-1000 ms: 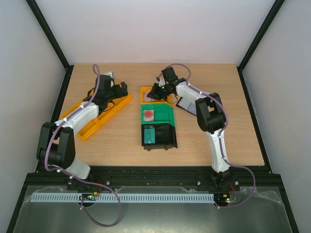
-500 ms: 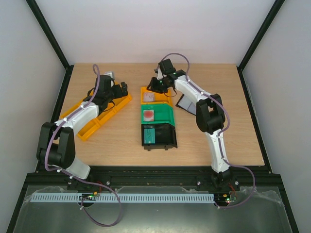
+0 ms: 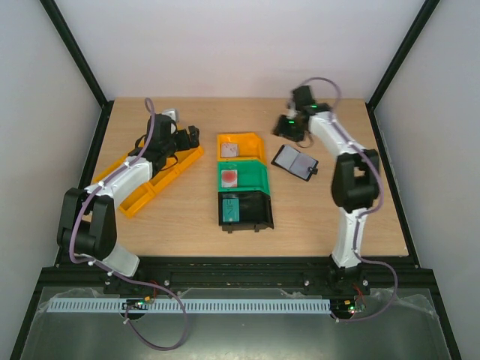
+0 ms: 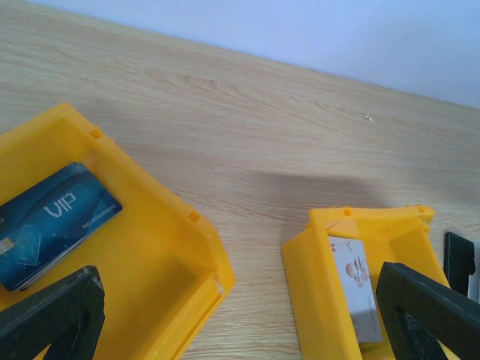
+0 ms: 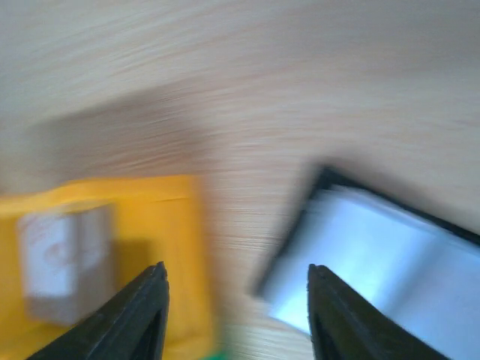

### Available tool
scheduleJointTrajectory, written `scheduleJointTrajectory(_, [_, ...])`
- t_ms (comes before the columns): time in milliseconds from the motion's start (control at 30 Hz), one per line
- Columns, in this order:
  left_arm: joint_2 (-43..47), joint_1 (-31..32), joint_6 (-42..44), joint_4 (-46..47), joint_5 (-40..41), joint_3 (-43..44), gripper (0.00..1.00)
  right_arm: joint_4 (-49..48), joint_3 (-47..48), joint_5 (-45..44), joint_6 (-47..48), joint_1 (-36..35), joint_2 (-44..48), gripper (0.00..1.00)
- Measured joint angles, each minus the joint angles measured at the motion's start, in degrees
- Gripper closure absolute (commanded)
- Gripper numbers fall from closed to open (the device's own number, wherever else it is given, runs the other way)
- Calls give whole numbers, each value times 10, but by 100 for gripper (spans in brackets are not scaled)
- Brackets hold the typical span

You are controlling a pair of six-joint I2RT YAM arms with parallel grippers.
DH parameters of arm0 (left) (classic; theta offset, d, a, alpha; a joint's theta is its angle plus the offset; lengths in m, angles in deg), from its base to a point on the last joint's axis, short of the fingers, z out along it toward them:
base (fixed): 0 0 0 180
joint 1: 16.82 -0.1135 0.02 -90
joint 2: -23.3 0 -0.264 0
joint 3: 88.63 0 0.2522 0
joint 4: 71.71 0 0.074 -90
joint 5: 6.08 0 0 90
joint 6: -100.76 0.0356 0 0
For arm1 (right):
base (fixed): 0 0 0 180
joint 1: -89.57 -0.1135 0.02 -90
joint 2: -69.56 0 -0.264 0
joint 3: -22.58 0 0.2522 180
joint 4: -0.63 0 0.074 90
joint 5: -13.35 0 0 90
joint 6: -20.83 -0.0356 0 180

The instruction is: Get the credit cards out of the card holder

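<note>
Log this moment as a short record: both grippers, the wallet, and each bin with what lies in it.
card holder: open flat on the table, not held
left gripper: open, empty, over the long yellow bins
right gripper: open, empty, above the table on the card holder's far side
small yellow bin: one pale card
green bin: pale card with red spot
black bin: teal card
blue VIP card: in a long yellow bin
</note>
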Motion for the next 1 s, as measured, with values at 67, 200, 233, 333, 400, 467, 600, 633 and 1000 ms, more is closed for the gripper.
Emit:
scheduleJointTrajectory(67, [0,2,4,3,-5,0,0,-8,-72,-19,-6,62,44,37])
scheduleJointTrajectory(200, [0,6,14,8,-17,0,0,-15,-157,-80,-8,160,84,21])
scheduleJointTrajectory(233, [0,7,17,10,-21,0,0,-15,-165,-94,-6,167,84,19])
scheduleJointTrajectory(333, [0,10,30,16,-36,0,1,-15,-173,-120,-3,159,70,3])
scheduleJointTrajectory(400, [1,12,38,19,-45,0,0,-18,-172,-127,-4,148,55,1])
scheduleJointTrajectory(467, [1,13,41,20,-51,0,1,-20,-172,-134,-6,138,38,1])
scheduleJointTrajectory(600, [2,13,47,20,-61,0,0,-19,-172,-164,-9,110,13,1])
scheduleJointTrajectory(633, [2,13,48,20,-63,0,0,-19,-172,-174,-11,103,11,1])
scheduleJointTrajectory(1000, [12,13,51,34,-79,-2,0,-66,-224,-221,-43,70,14,3])
